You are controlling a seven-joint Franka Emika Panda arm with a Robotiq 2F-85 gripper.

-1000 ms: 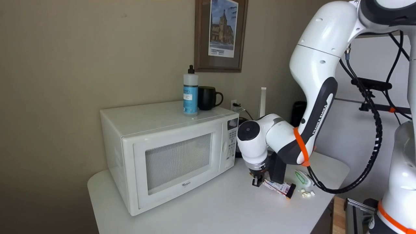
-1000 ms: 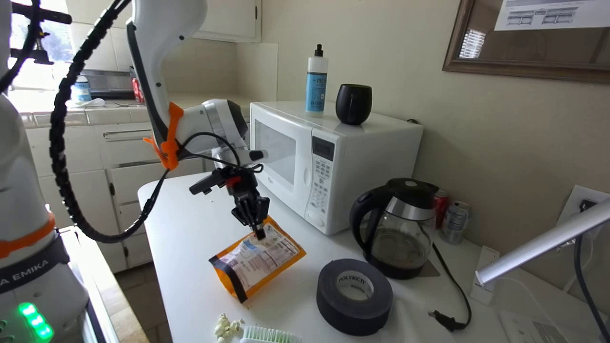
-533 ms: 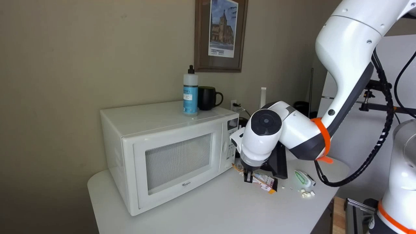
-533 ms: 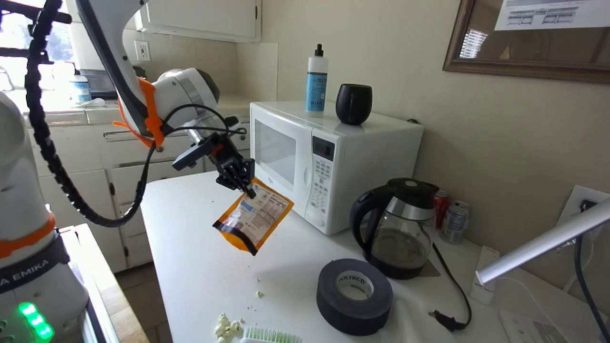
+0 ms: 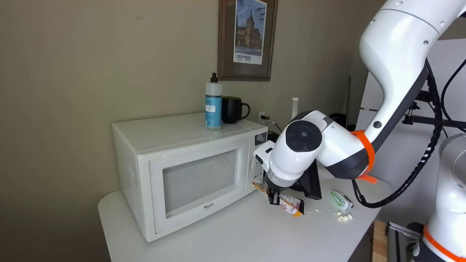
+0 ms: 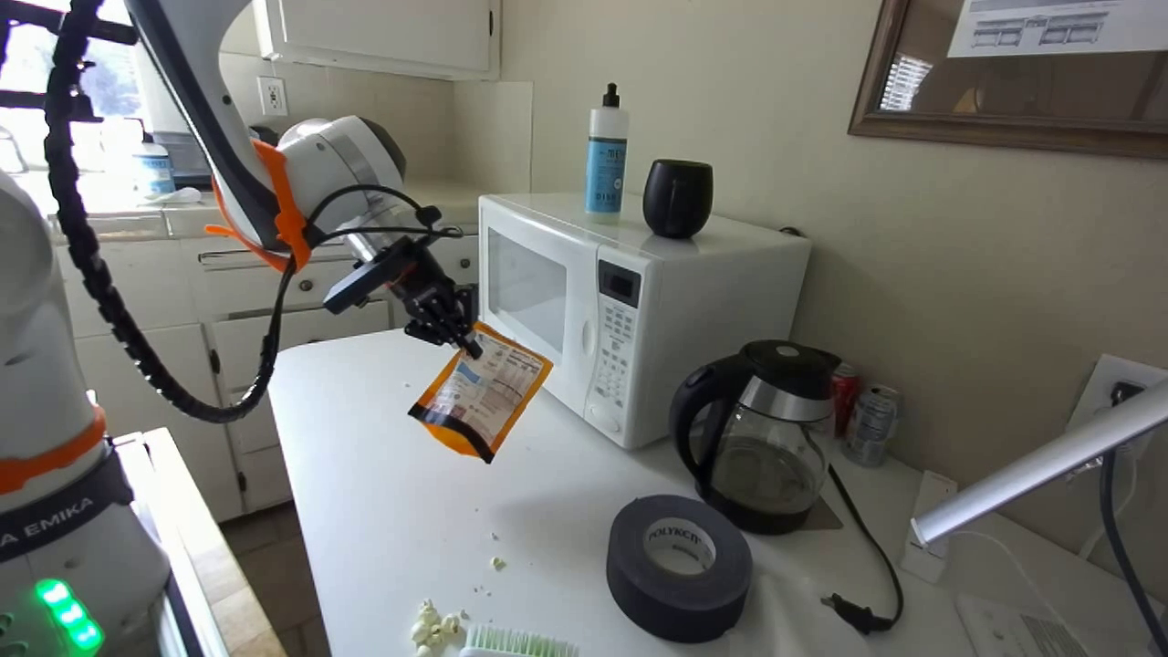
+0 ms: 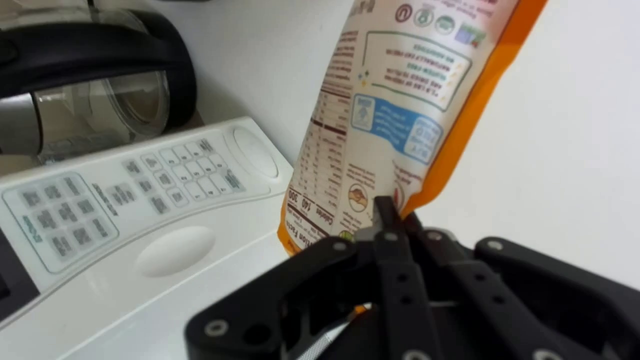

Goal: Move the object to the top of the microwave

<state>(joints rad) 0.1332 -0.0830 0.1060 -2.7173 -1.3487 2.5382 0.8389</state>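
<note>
The flat, orange-edged printed packet [image 6: 485, 392] hung tilted, one edge pinched tight in my black metal gripper [image 7: 399, 214], above the white table [image 6: 365, 456], presumably so I could lift it onto the boxy white microwave [image 6: 693, 319].

Window [image 6: 114, 69]: burnt-out white
Wall [image 5: 62, 91]: dim, darker toward the lower left
Table [image 6: 547, 511]: pale, one faint soft-edged shadow
Frame glass [image 6: 906, 84]: bright striped reflection
Packet [image 7: 350, 160]: fine print soft in the wrist view, perhaps out of focus
Gripper [image 7: 398, 212]: near-black, nearest parts blurred
</note>
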